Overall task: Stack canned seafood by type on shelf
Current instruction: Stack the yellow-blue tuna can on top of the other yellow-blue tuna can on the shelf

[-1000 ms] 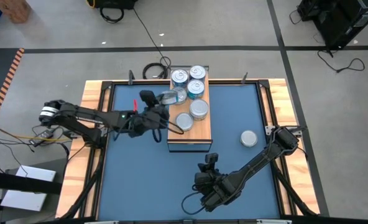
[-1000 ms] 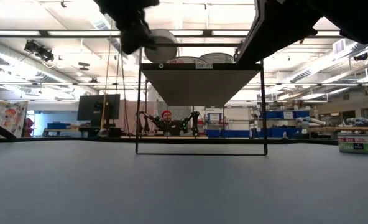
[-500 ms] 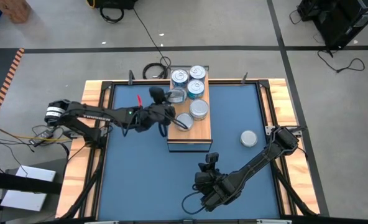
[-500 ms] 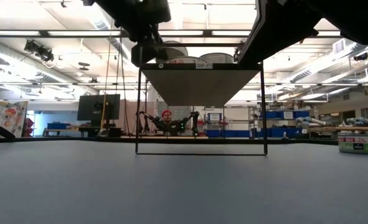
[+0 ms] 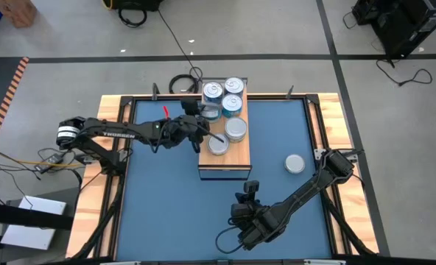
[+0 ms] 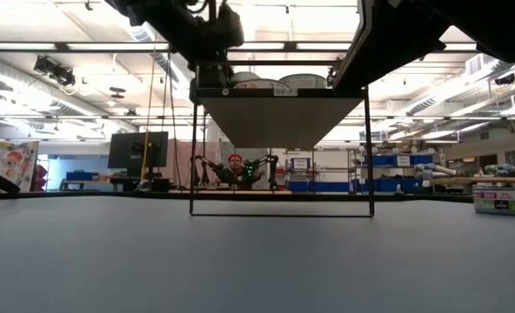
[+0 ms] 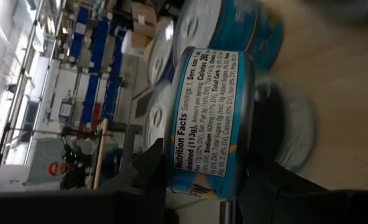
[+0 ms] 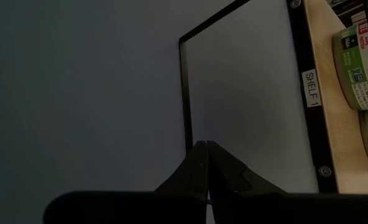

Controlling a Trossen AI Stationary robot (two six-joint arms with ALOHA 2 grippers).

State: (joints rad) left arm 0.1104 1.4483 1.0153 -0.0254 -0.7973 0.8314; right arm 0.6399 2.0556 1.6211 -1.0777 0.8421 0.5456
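While we watch, left gripper [image 5: 205, 135] jaws clamped on a teal tin [image 7: 212, 124] over the shelf [image 5: 236, 156], right gripper [image 5: 247, 190] jaws pinched together, parked low.

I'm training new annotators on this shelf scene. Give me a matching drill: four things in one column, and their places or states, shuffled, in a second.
Things:
1. left tool
2. right tool
3. lone tin
4. shelf

Places or states:
A. on the blue mat, right of the shelf
B. shut, holding nothing, low over the mat
C. holds tins on its wood top
D. closed on a teal-sided tin over the shelf

Pairs: 1-D, 2-B, 3-A, 4-C
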